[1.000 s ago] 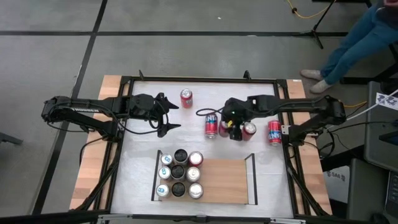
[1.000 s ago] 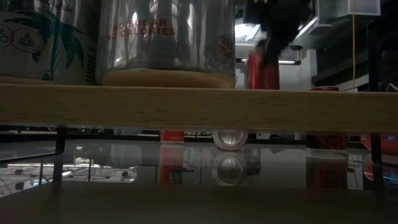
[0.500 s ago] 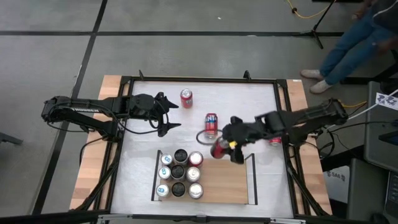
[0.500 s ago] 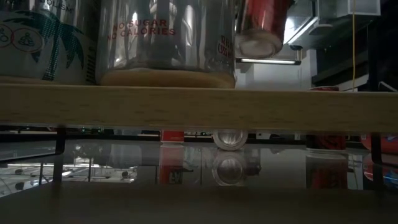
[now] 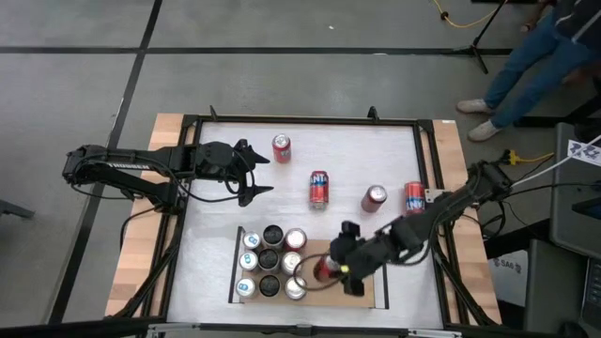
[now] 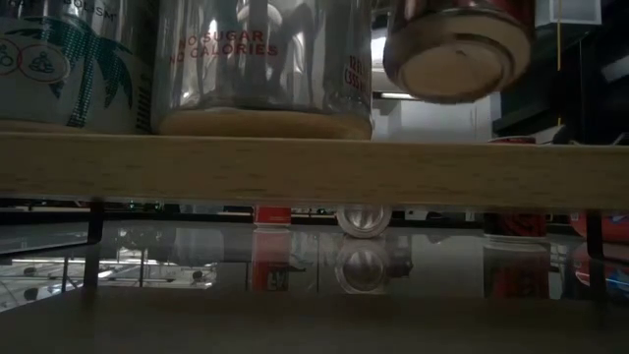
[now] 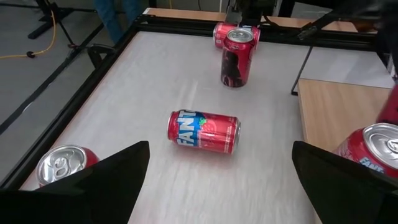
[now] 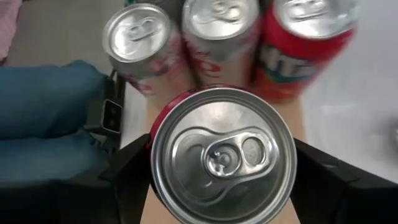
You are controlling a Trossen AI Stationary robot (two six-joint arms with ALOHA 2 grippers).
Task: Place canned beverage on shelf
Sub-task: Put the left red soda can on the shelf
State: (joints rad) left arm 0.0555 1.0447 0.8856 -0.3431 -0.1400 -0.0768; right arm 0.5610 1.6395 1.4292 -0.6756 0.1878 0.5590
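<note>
A second ago the right gripper (image 5: pixel 331 269) was up in the middle of the white table (image 5: pixel 376 150), among the loose red cans. Now it has come down over the shelf (image 5: pixel 352 286) and pinches a red can (image 5: pixel 323 270) between its two dark fingers. The red can hangs in the air just above the wood, tipped a little, right beside the packed cans (image 5: pixel 270 261). From low down, its round pale bottom (image 6: pixel 459 54) shows above the shelf's front edge (image 6: pixel 314 169).

The left gripper (image 5: pixel 252 171) has not moved. It waits over the left part of the table with its fingers spread wide, holding nothing.

The shelf is a flat board of light wood with thin black rails on its short sides. The packed cans fill its left end in tight rows, with silver and black tops.

The held can's top (image 8: pixel 222 152) is smooth, round metal with a pull tab. Two loose cans lie on their sides on the table.
</note>
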